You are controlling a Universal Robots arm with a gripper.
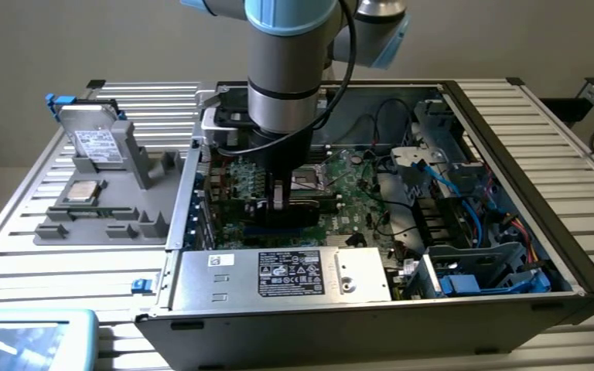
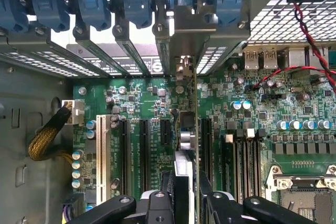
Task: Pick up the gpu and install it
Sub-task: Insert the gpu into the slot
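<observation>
Gpu: clamped edge-on in the gripper, jaws partly closed on the card's two faces. Card stands upright inside the open case, over the motherboard.

Gripper, exterior view: low inside the case, near the middle of the board, arm coming straight down from above.

Card position, wrist view: its long edge runs from the fingers toward the rear wall of the case and lies parallel to the black expansion slots. Its metal bracket reaches the row of rear slot openings, under the blue retaining clips. White slot and the black slots beside it are unfilled. CPU socket is well apart from the card.

Progress (judgement): pick-up done. Card brought to the slot area and lined up. Cannot tell whether the edge connector is seated, as the card hides its own slot. Release not yet done.

Outside the case: drive box upright in the grey fixture near the bench's far corner at the exterior view's left. Untouched.
</observation>
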